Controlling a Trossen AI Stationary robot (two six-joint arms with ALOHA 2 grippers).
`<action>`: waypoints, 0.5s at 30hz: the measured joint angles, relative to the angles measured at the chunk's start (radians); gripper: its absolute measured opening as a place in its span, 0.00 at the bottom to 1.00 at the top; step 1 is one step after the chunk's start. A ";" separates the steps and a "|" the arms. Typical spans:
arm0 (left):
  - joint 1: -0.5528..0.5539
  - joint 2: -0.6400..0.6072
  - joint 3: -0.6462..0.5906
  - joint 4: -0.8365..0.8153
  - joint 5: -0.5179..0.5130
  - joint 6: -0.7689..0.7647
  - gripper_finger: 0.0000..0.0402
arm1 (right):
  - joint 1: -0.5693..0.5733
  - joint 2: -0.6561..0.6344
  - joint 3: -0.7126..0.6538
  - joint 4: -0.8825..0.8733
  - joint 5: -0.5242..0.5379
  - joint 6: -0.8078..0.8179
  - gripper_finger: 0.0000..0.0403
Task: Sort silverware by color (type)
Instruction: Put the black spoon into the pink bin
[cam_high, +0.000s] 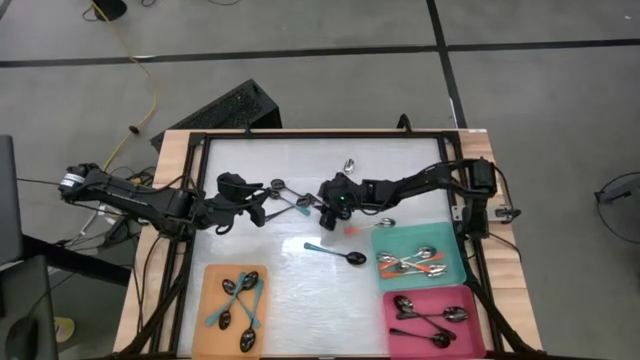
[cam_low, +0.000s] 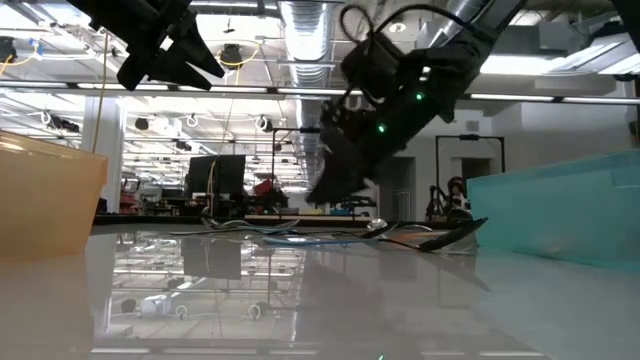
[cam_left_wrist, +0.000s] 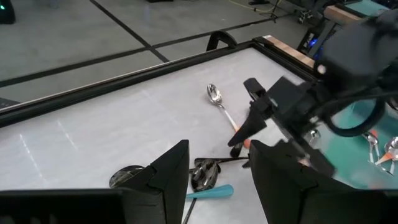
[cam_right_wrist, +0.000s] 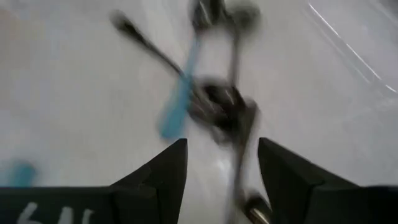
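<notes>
Glossy white tabletop (cam_high: 300, 290) with a black frame carries the spoons. A small tangle of spoons (cam_high: 292, 198) lies just above the middle of the high view, between the two grippers: dark polished bowls, thin metal stems, one flat teal handle. In the right wrist view that pile (cam_right_wrist: 211, 99) is blurred; the teal handle runs diagonally and a metal stem points toward the fingers. The left gripper (cam_high: 258, 208), at centre left, hangs over the pile's left end with its blunt dark fingers (cam_left_wrist: 168, 180) spread and empty. The right gripper (cam_high: 322, 208), at centre, hovers with fingers (cam_right_wrist: 161, 174) spread, nothing pinched. A lone silver spoon (cam_high: 349, 165) sits toward the upper middle. Another spoon with a teal handle (cam_high: 335, 253) lies below centre, its long axis nearly level, bowl to the right. More spoons rest in the orange tray (cam_high: 212, 340) at lower left, the teal tray (cam_high: 455, 275) and the pink tray (cam_high: 476, 335) at lower right.
</notes>
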 joint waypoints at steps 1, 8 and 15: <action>0.000 0.000 0.000 -0.001 0.001 0.000 0.38 | -0.003 0.002 0.004 -0.023 0.007 -0.006 0.51; 0.000 0.000 0.000 -0.005 0.001 0.000 0.38 | -0.026 0.015 0.016 -0.042 0.016 -0.013 0.51; 0.000 0.000 0.000 -0.005 0.001 0.001 0.38 | -0.029 0.059 0.017 -0.017 0.015 -0.013 0.51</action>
